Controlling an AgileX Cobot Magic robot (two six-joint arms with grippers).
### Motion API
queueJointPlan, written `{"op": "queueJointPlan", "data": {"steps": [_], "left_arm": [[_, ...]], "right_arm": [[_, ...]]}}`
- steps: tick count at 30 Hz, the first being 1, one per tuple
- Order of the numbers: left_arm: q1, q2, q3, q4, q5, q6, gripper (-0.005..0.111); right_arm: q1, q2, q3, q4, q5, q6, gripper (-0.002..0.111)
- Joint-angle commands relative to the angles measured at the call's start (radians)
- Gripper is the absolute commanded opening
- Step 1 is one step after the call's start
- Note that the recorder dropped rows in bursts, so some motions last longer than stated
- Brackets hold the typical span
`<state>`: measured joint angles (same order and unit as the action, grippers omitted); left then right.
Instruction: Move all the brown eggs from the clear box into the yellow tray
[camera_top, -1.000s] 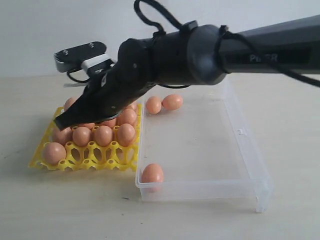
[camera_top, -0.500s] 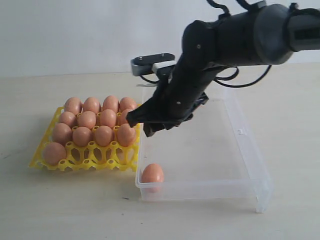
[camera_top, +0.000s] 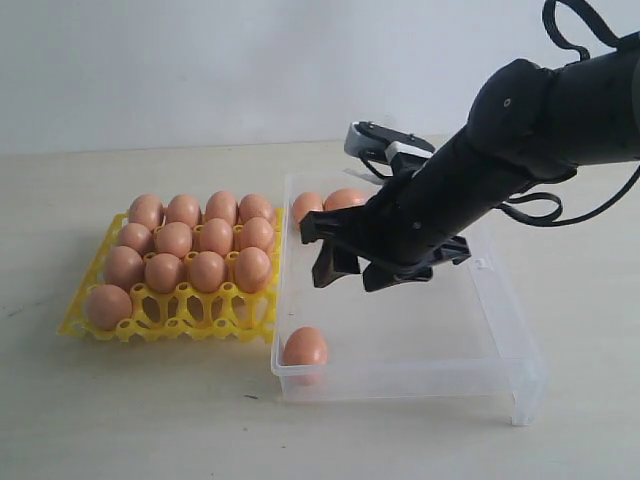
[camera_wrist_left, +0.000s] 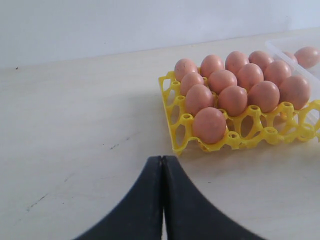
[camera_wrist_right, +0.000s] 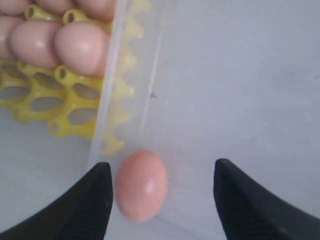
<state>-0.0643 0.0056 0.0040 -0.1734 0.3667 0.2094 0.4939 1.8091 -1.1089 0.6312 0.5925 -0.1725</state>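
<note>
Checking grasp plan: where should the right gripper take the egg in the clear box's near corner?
Probably its narrow middle, from straight above: the egg lies on its side cornered in the clear box, whose walls block sideways approaches.

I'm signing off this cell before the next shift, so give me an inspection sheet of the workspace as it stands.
Surface: pale table, a few dark specks.
Job's things: yellow tray holds thirteen brown eggs; clear box holds three more, two at its far corner, one at its near corner, all on the tray side.
Clutter: nothing seen.
End effectors: right end effector open, empty, over the clear box; left end effector shut, empty.
Cables: black cables looped along the right arm.
Surroundings: plain white wall.
</note>
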Motion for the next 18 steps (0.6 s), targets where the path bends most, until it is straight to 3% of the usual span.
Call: {"op": "queueJointPlan", "data": {"steps": [1, 18], "left_arm": [[-0.004, -0.006, -0.004, 0.002, -0.008, 0.0, 0.0], [-0.004, -0.006, -0.004, 0.002, -0.008, 0.0, 0.0]], "right_arm": [[0.018, -0.008, 0.011, 0.173, -0.018, -0.146, 0.058], [0.053, 0.045, 0.057, 0.156, -0.028, -0.153, 0.058]]}}
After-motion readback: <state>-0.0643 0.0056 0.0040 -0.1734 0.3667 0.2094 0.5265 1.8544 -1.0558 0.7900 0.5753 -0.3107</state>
